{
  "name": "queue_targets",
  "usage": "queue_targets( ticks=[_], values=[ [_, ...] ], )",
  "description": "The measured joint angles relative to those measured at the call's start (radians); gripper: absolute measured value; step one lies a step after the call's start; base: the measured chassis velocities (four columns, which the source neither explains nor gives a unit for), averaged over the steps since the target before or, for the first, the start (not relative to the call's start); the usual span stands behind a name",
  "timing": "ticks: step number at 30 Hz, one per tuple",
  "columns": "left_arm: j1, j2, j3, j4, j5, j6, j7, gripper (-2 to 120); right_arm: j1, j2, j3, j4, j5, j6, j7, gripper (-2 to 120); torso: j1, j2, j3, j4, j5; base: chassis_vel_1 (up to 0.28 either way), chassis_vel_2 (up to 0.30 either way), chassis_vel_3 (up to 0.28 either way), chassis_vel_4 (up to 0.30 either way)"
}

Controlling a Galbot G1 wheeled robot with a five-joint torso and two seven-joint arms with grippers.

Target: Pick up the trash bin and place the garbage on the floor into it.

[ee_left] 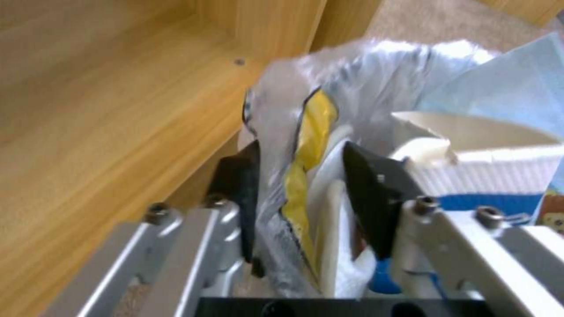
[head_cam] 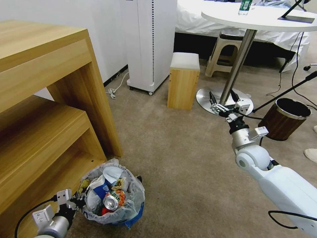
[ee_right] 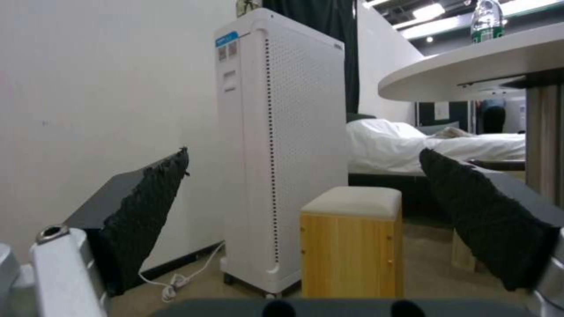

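The trash bin (head_cam: 132, 201), lined with a crinkly whitish bag with blue edges, is low beside the corner of the wooden shelf unit. Garbage (head_cam: 110, 198) fills it: a crushed can, a blue-white cup, white paper, a yellow wrapper. My left gripper (head_cam: 77, 200) is partly open at the bin's near-left rim; in the left wrist view its black fingers (ee_left: 370, 193) straddle the bag's edge (ee_left: 364, 75) and the yellow wrapper (ee_left: 314, 127). My right gripper (head_cam: 224, 97) hangs open and empty above the beige carpet floor (head_cam: 178, 148), near the table's base, with its pads (ee_right: 482, 207) wide apart.
The wooden shelf unit (head_cam: 49, 99) stands close on the left. Ahead are a white tower appliance (head_cam: 152, 43) with a cord, a small wooden stool (head_cam: 183, 82), and a round table (head_cam: 264, 16) on a metal base. A brown wood-grain bin (head_cam: 285, 119) stands at the right.
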State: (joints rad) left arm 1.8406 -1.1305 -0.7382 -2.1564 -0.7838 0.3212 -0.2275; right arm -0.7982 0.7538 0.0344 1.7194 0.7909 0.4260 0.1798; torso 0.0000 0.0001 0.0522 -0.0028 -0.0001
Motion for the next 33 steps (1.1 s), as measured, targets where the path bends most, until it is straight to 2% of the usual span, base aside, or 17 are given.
queue_targets(
  ticks=[9, 12, 15, 19, 22, 23, 26, 27, 29, 31, 33],
  values=[
    [0.012, -0.026, -0.018, -0.03, 0.053, -0.037, 0.012, 80, 0.006, 0.02, -0.005, -0.004, -0.012, 0.001, 0.004, 100, 0.0, 0.0, 0.0, 0.0001, 0.0001, 0.0, 0.0, 0.0, 0.0],
    [0.012, -0.04, -0.022, -0.044, 0.08, -0.05, 0.023, 85, 0.002, 0.027, -0.001, -0.004, -0.012, -0.001, 0.018, 100, 0.0, 0.0, 0.0, 0.0002, 0.0001, 0.0, 0.0, 0.0, 0.0],
    [0.013, -0.053, -0.023, -0.06, 0.104, -0.059, 0.032, 86, -0.017, 0.031, 0.014, 0.007, -0.01, -0.015, 0.043, 100, 0.0, 0.0, 0.0, 0.0002, 0.0002, 0.0, 0.0, 0.0, 0.0],
    [0.017, -0.073, -0.022, -0.086, 0.168, -0.08, 0.054, 86, -0.078, 0.036, 0.085, 0.036, -0.012, -0.061, 0.096, 100, 0.0, 0.0, 0.0, 0.0, 0.0002, 0.0, 0.0, 0.0, 0.0],
    [0.021, -0.089, -0.021, -0.108, 0.212, -0.097, 0.066, 87, -0.152, 0.049, 0.194, 0.055, -0.064, -0.094, 0.13, 100, 0.0, 0.0, 0.0, 0.0001, 0.0004, 0.0, 0.0, 0.0, 0.0],
    [0.021, -0.089, -0.021, -0.108, 0.212, -0.097, 0.066, 87, -0.152, 0.049, 0.194, 0.055, -0.064, -0.094, 0.13, 100, 0.0, 0.0, 0.0, 0.0001, 0.0004, 0.0, 0.0, 0.0, 0.0],
    [0.021, -0.107, -0.024, -0.134, 0.248, -0.112, 0.075, 88, -0.253, 0.074, 0.359, 0.096, -0.105, -0.167, 0.187, 100, 0.0, 0.0, 0.0, -0.0001, 0.0003, 0.0, 0.0, 0.0, 0.0],
    [0.021, -0.107, -0.024, -0.134, 0.248, -0.112, 0.075, 88, -0.253, 0.074, 0.359, 0.096, -0.105, -0.167, 0.187, 100, 0.0, 0.0, 0.0, -0.0001, 0.0003, 0.0, 0.0, 0.0, 0.0],
    [0.022, -0.118, -0.025, -0.151, 0.268, -0.118, 0.081, 88, -0.315, 0.097, 0.449, 0.108, -0.121, -0.175, 0.2, 100, 0.0, 0.0, 0.0, -0.0003, 0.0004, 0.0, 0.0, 0.0, 0.0],
    [0.022, -0.12, -0.025, -0.155, 0.272, -0.119, 0.082, 89, -0.324, 0.1, 0.46, 0.109, -0.122, -0.176, 0.201, 100, 0.0, 0.0, 0.0, -0.0003, 0.0005, 0.0, 0.0, 0.0, 0.0],
    [0.029, -0.132, -0.023, -0.174, 0.29, -0.123, 0.084, 94, -0.392, 0.118, 0.523, 0.115, -0.155, -0.169, 0.201, 100, 0.0, 0.0, 0.0, 0.0001, 0.0002, 0.0, 0.0, 0.0, 0.0]
  ],
)
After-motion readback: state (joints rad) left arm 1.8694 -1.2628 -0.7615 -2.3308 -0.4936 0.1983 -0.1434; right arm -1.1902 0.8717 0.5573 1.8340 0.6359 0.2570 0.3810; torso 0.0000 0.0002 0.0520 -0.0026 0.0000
